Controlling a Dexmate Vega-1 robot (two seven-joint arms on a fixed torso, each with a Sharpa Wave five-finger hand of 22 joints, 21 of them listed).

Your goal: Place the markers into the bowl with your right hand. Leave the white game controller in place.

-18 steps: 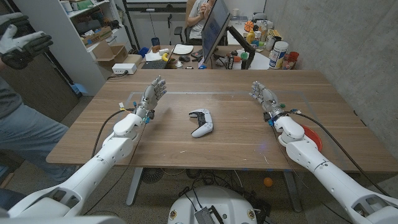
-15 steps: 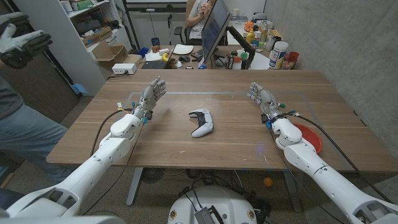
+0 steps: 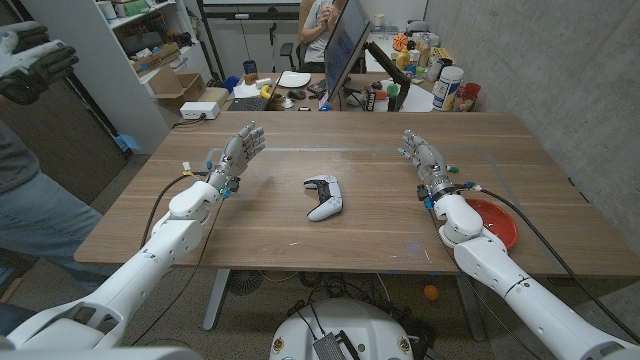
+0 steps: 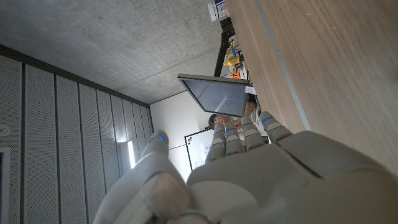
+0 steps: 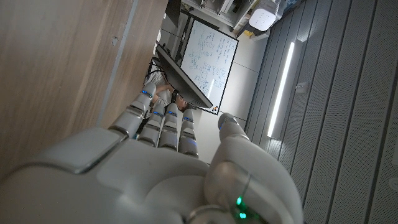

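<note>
The table (image 3: 300, 230) carries a red bowl (image 3: 497, 222) near its right edge and the controller (image 3: 324, 196) at mid-table. Both hands, left (image 3: 238, 155) and right (image 3: 424, 158), are spread, holding nothing. No markers can be made out; nothing looks placed yet.

No text, label, brand or number can be read with certainty here. The whiteboard (image 5: 208, 62) seen from the right wrist carries rows of dark handwriting, too small and blurred to make out. The white canister (image 3: 447, 88) on the far desk in the head view has a blue label band whose print is illegible. The monitor (image 3: 345, 42) beside the person shows a bluish screen with no legible characters. The white game controller (image 3: 323, 197) on the wooden table (image 3: 300, 235) shows no readable marking.
</note>
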